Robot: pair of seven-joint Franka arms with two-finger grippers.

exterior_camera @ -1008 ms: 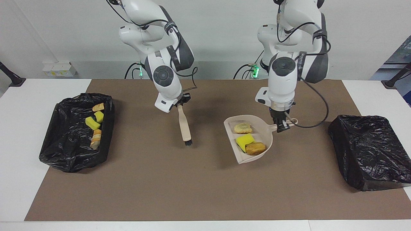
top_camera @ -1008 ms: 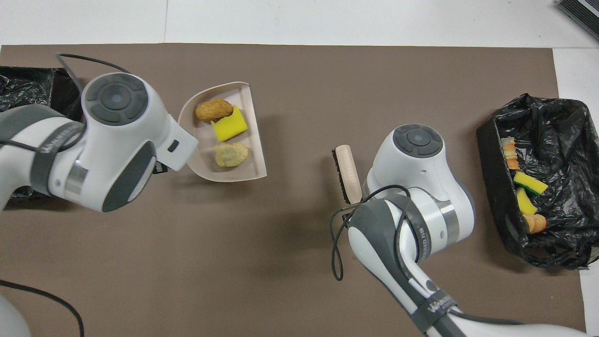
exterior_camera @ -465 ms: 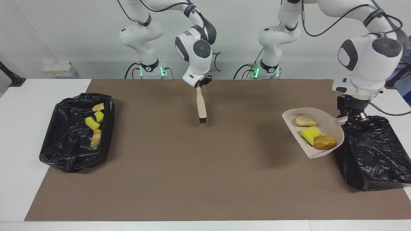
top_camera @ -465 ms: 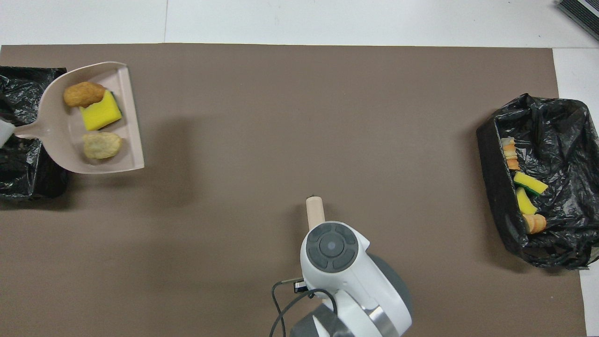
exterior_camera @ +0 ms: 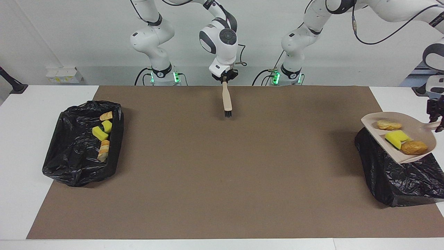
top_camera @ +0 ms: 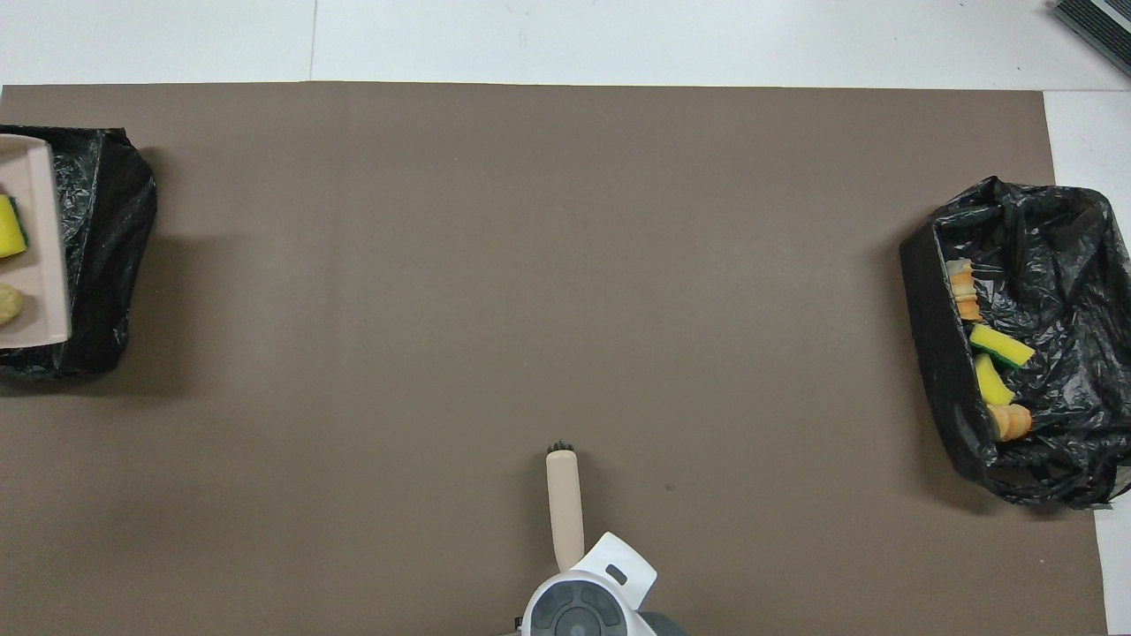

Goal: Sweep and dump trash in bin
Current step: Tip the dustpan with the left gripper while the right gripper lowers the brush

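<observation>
**Loaded dustpan hanging over the bin at the left arm's end**

The left hand (exterior_camera: 435, 119) is gripping the handle of the beige dustpan (exterior_camera: 418, 152), fingers clamped on it, and is holding the pan in the air over the black-lined bin (exterior_camera: 399, 177) at the left arm's end of the table (exterior_camera: 222, 180). Three scraps are riding in the pan: a pale bread piece (exterior_camera: 388, 124), a yellow sponge chunk (exterior_camera: 396, 138) and a browner bread piece (exterior_camera: 414, 147). The right hand (exterior_camera: 228, 77) is pinching the top of the beige brush (exterior_camera: 227, 99), which is hanging bristles down over the brown mat close to the robots. Four more scraps (exterior_camera: 101, 133) are lying in the other lined bin (exterior_camera: 69, 163) at the right arm's end
</observation>
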